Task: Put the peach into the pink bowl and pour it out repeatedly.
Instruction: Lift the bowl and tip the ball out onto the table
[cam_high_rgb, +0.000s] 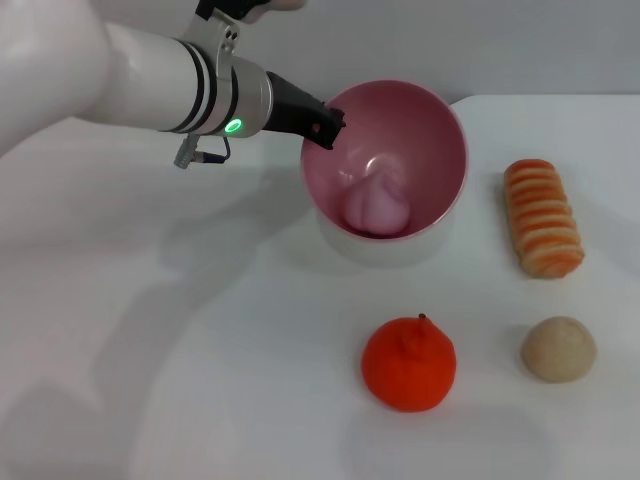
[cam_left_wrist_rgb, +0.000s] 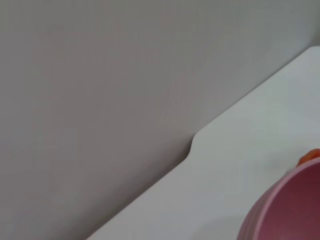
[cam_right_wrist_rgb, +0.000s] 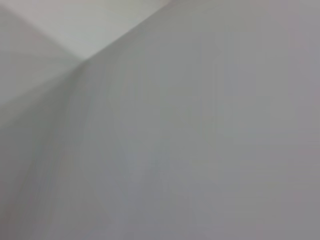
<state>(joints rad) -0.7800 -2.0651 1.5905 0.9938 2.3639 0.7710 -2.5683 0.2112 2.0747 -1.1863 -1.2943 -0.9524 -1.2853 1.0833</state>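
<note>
The left pincer (cam_high_rgb: 325, 125) is gripping the far-left rim of the bowl (cam_high_rgb: 420, 120), clenched on its wall. The bowl is being held tilted, its opening facing the camera, above the table (cam_high_rgb: 200, 350). The peach (cam_high_rgb: 377, 203) is lying inside the bowl against its lower wall. On the table, the orange fruit (cam_high_rgb: 408, 364) is sitting in front of the bowl, a beige ball (cam_high_rgb: 558, 348) to its right, and a striped bread piece (cam_high_rgb: 542, 217) to the right of the bowl. The left wrist view is showing the bowl's outer wall (cam_left_wrist_rgb: 285, 210). The right pincer is not appearing in any view.
</note>
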